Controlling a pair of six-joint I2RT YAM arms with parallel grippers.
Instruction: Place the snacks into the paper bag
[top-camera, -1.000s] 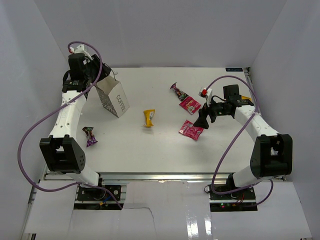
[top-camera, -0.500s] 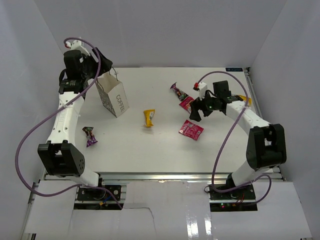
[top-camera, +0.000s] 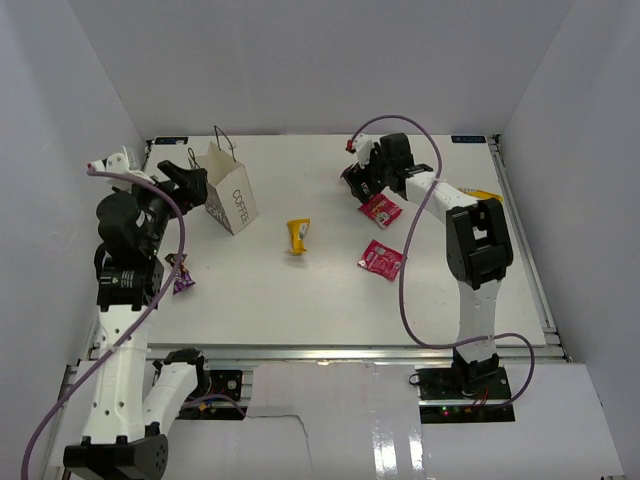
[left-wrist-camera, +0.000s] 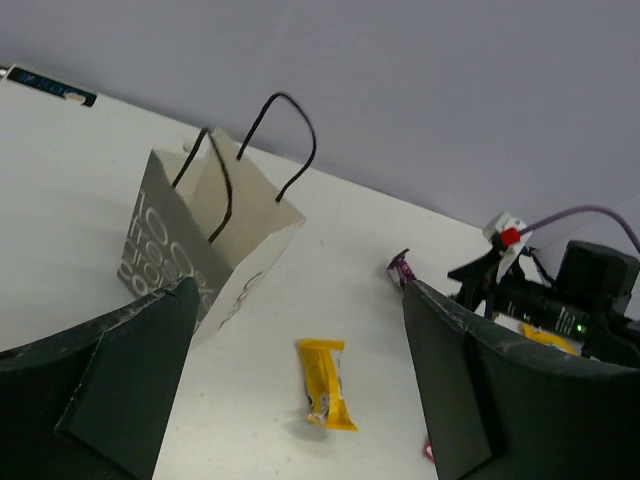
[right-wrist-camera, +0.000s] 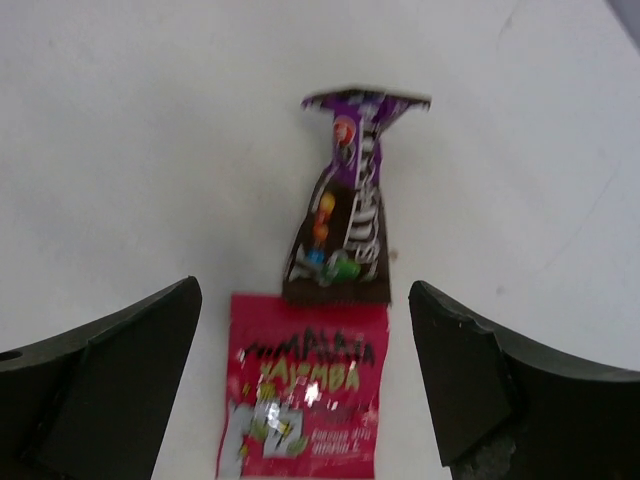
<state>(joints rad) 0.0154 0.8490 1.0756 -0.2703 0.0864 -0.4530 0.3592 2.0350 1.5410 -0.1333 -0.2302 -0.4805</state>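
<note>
The white paper bag (top-camera: 236, 197) stands upright at the back left with its handles up; it also shows in the left wrist view (left-wrist-camera: 200, 240). My left gripper (top-camera: 186, 180) is open and empty, raised to the left of the bag (left-wrist-camera: 300, 290). A yellow packet (top-camera: 298, 236) lies mid-table (left-wrist-camera: 326, 383). My right gripper (top-camera: 362, 182) is open (right-wrist-camera: 302, 290) above a dark candy wrapper (right-wrist-camera: 345, 225) and a red pouch (right-wrist-camera: 305, 385), which also shows in the top view (top-camera: 381, 209). A second red pouch (top-camera: 381, 259) lies nearer.
Another dark wrapper (top-camera: 180, 272) lies at the left, partly under my left arm. A yellow packet (top-camera: 485, 196) lies by the table's right edge. White walls enclose the table on three sides.
My left gripper has come off the top of the bag and drawn back to the near left. My right gripper has moved toward the back, over the dark wrapper and red pouch.
</note>
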